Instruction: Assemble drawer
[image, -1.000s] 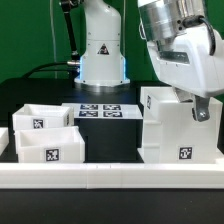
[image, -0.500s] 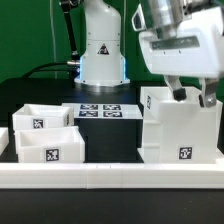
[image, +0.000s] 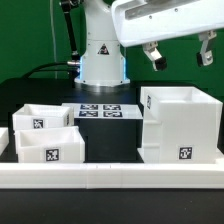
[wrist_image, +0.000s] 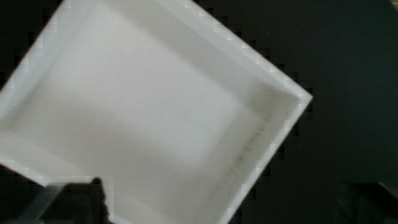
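The gripper (image: 180, 58) is hanging high at the exterior view's right, directly above the casing (image: 180, 125). Its two fingers (image: 155, 56) are spread wide and are gripping nothing. They are sitting clear of the casing's top rim, with green background showing in the gap below them.

The casing is standing upright on the black table (image: 110, 140) at the exterior view's right, its open side facing up. A tag (image: 184, 153) is showing low on its front face.

At the exterior view's left, well apart from the casing, two trays are lying open side up. The rear tray (image: 40, 117) is sitting just behind the front tray (image: 48, 147), and each is showing a tag on its near wall. The two look to be touching, though the angle is not making that plain.

The marker board (image: 100, 110) is lying flat farther back, between the trays and the casing, in front of the arm's base (image: 100, 55). A long white rail (image: 110, 178) is running across the foreground.

In the wrist view the camera is looking down into the casing (wrist_image: 143, 120), whose white inside is filling most of the blurred picture, turned at an angle. A dark shape at the picture's edge is probably a fingertip (wrist_image: 68, 200).
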